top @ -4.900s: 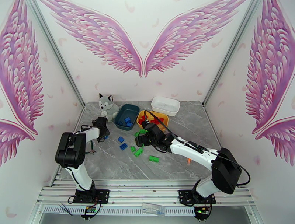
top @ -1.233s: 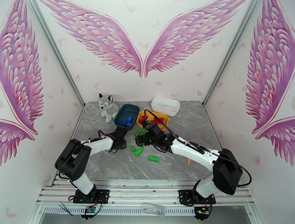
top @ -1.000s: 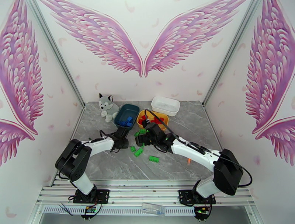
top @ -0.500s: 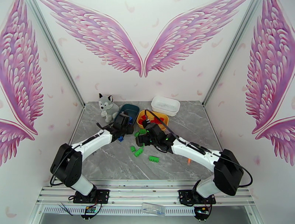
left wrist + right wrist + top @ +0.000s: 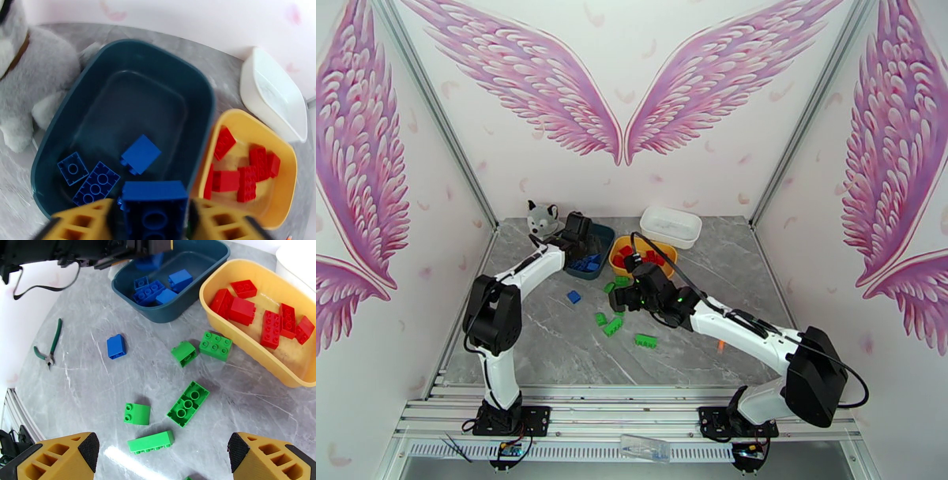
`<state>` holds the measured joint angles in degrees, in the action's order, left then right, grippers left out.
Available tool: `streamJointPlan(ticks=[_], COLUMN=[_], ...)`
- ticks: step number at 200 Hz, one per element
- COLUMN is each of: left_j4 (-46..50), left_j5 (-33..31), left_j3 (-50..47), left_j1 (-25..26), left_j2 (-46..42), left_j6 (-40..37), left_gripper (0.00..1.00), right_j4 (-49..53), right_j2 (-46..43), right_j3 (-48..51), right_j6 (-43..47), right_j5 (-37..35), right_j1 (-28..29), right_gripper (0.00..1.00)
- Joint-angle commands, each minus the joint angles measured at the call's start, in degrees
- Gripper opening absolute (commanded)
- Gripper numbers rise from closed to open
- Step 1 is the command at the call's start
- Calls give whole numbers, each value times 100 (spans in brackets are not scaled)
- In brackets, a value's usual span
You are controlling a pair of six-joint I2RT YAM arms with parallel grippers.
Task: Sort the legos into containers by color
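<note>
The blue brick (image 5: pixel 154 193) between the yellow fingers (image 5: pixel 75 221) of the left end effector (image 5: pixel 152 205) is cut off by the lower edge of the left wrist view. From the right wrist it is only a blur under that end effector. Whether the pads press it cannot be told. It hangs over the near end of the dark teal tub (image 5: pixel 205 118), a broad face with round hollows turned to the camera.

Other blue bricks (image 5: pixel 140 154) lie flat in that tub, one half hidden behind the fingers. The plush husky (image 5: pixel 35 79), left of the tub, is cropped. The yellow tub (image 5: pixel 290 154), just right of the teal one, holds red bricks (image 5: pixel 225 142). The white tub (image 5: pixel 272 94) stands farther right.

The right end effector (image 5: pixel 162 447) gapes wide and holds nothing, above green bricks (image 5: pixel 215 345) scattered on the grey desk (image 5: pixel 79 378). The long green brick (image 5: pixel 188 404) lies studs down, its long axis running from near left to far right. A loose blue brick (image 5: pixel 116 346) sits left of them, and pliers (image 5: pixel 49 346) lie by the desk's left edge.
</note>
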<state>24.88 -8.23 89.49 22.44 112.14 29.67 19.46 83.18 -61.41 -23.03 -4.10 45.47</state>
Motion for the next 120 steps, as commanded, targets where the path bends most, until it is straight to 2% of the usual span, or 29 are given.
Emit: streamJointPlan(ticks=[1, 43, 82, 120], left_j4=[248, 201, 34, -491], left_j5=[-89, -422, -593, -518], left_j3=[65, -853, -2193, -3208], left_j1=[65, 273, 225, 156], left_j2=[-115, -1173, -2157, -2400], left_j6=[-141, -261, 42, 213], left_gripper=[69, 70, 71, 74], right_j4=[-48, -74, -101, -130], right_j2=[-125, -31, 42, 80], right_j3=[94, 85, 67, 65], right_j6=[35, 31, 17, 17], right_j5=[-48, -38, 23, 62], right_j1=[-48, -54, -54, -59], right_gripper=[93, 93, 93, 93])
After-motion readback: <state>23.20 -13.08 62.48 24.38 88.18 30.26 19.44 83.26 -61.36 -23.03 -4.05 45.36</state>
